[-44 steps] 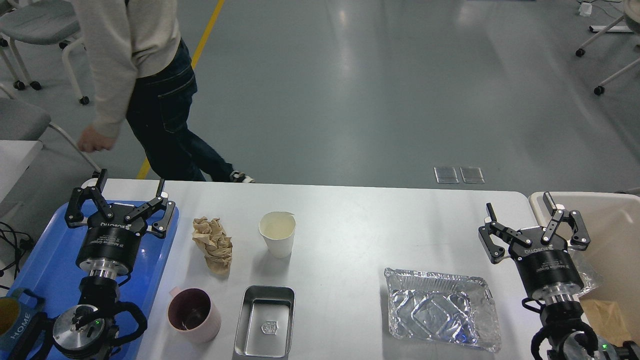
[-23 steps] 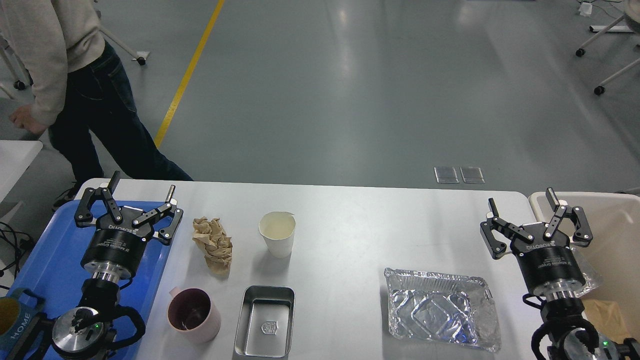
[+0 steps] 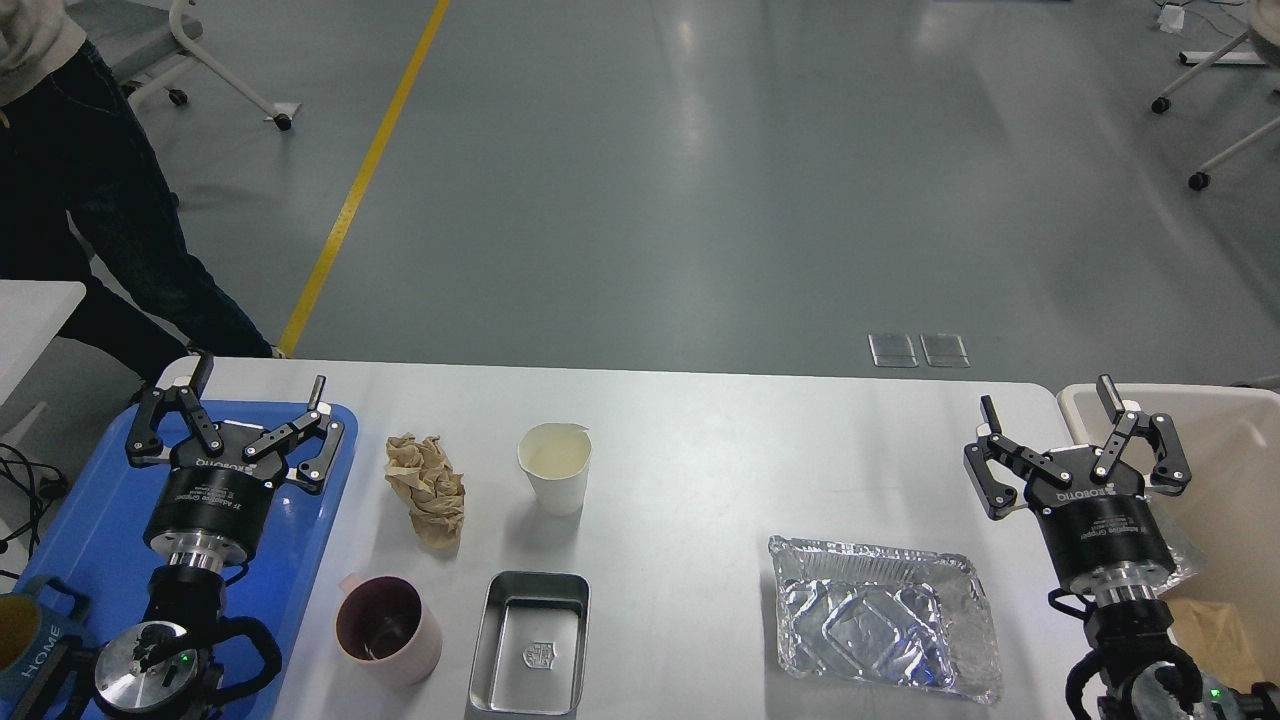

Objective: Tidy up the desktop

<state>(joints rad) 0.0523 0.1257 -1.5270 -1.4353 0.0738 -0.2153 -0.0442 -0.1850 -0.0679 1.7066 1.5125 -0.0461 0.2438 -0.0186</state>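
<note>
Both grippers, left [image 3: 256, 373] and right [image 3: 1046, 390], gaped wide, empty; the crumpled brown paper wad [image 3: 428, 488] on the white desktop [image 3: 720, 450] warranted a centred pinch.

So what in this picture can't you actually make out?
- Blue mug on the blue tray, head view: cut off by the left edge, only "HOME" readable.
- Beige bin: its contents are mostly hidden by the right gripper and the frame edge.
- Person: upper body cut off by the top-left corner.
- Emblem in the steel container: too small to read.
- Pink mug: dark inside; contents unclear.
</note>
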